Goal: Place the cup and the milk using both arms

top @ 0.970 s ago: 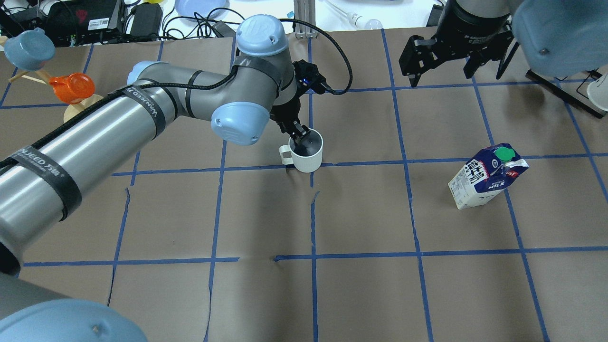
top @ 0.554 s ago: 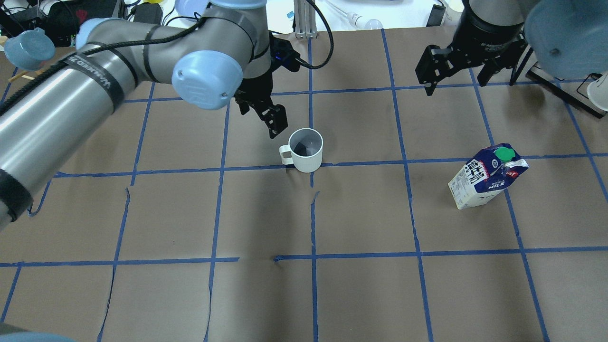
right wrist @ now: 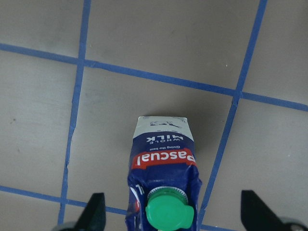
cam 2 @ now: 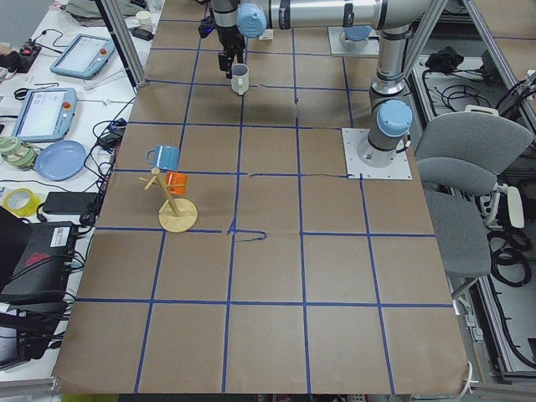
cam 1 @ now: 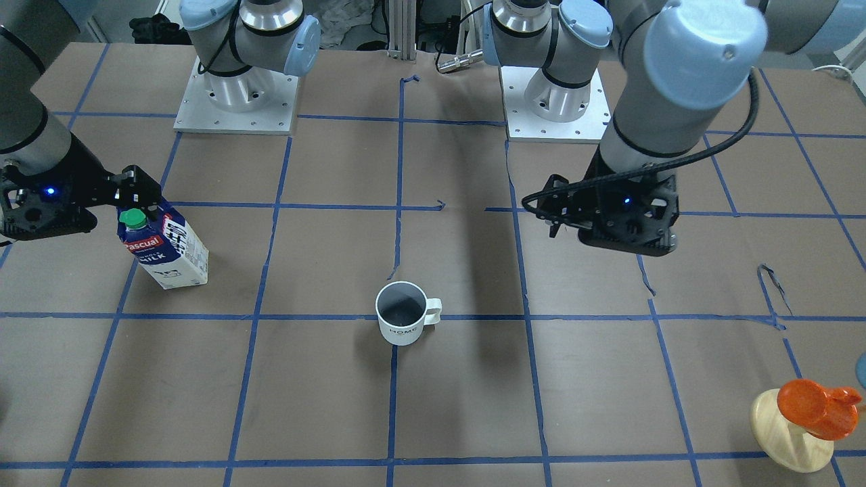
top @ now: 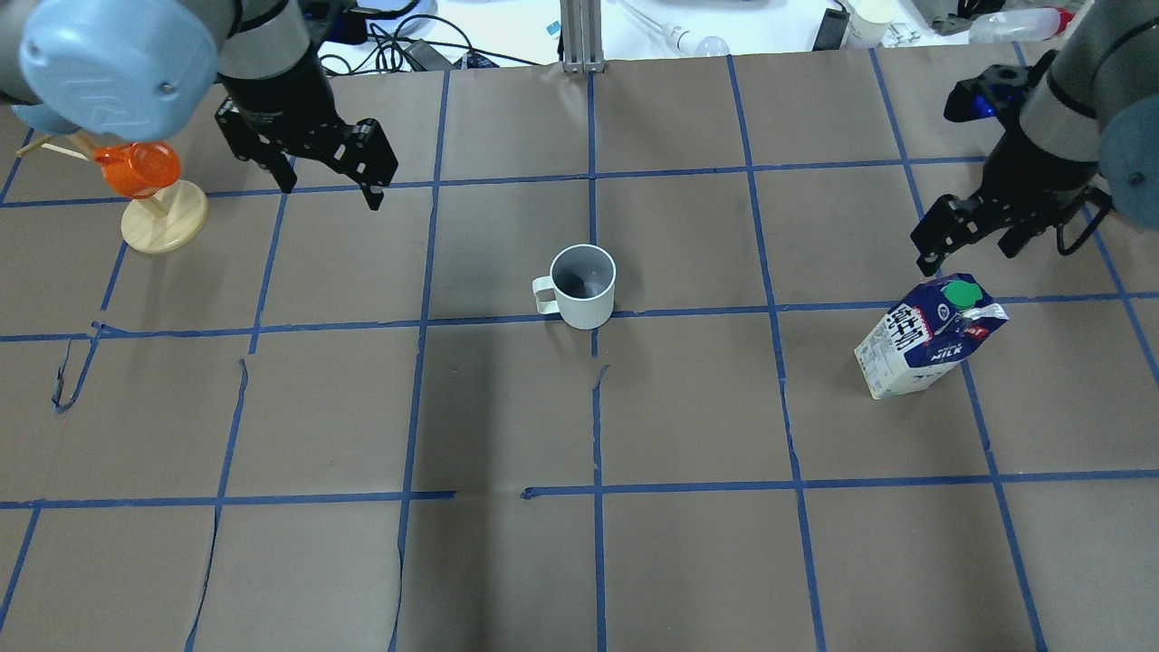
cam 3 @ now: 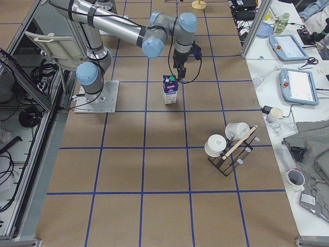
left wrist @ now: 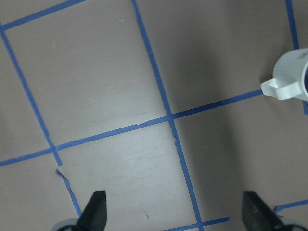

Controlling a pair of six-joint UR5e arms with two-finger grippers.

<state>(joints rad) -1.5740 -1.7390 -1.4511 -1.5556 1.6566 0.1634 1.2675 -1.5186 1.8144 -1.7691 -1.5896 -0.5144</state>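
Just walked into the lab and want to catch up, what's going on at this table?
Neither thing is held. The cup stands upright in the middle, the milk carton upright on the robot's right. The left pincer hangs open over bare table, away from the cup; the right pincer is open close above the milk carton's top.

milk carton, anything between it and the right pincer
Nothing visible does. The open right pincer hangs close above the blue and white gable-top milk carton, with only open air between them.
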